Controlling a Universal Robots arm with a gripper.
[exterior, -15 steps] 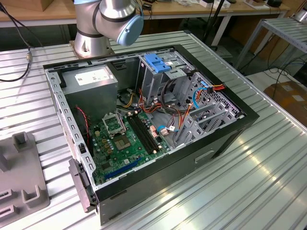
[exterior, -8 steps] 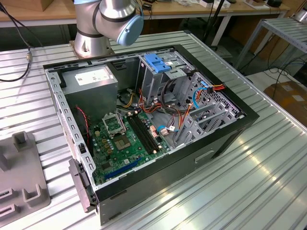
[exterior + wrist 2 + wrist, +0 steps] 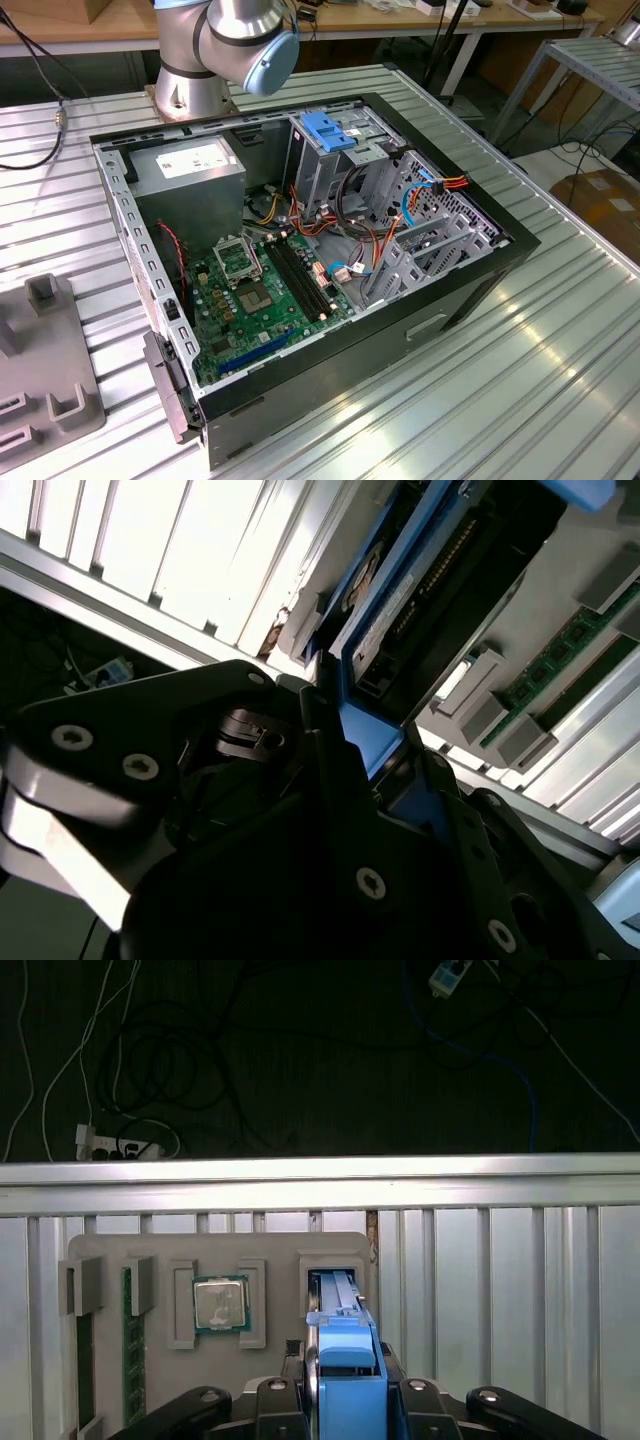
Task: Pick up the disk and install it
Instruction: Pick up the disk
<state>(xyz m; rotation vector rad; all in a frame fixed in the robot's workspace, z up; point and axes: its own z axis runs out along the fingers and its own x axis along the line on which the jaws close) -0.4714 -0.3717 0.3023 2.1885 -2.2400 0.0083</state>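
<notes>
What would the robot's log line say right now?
phase: grasp | tool: shut on disk at blue rail | disk: standing on edge in grey tray slot | install: not yet done

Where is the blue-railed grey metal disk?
In the first wrist view, the disk stands on edge in a slot of the grey tray, beside the square processor.

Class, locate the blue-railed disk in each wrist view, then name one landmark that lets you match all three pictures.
First wrist view: the disk stands on edge in a slot of the grey tray, the gripper shut on its blue rail.
Second wrist view: the disk runs edge-on away from the gripper, over the tray.
Shared landmark: the ribbed metal table, in all three views.
</notes>
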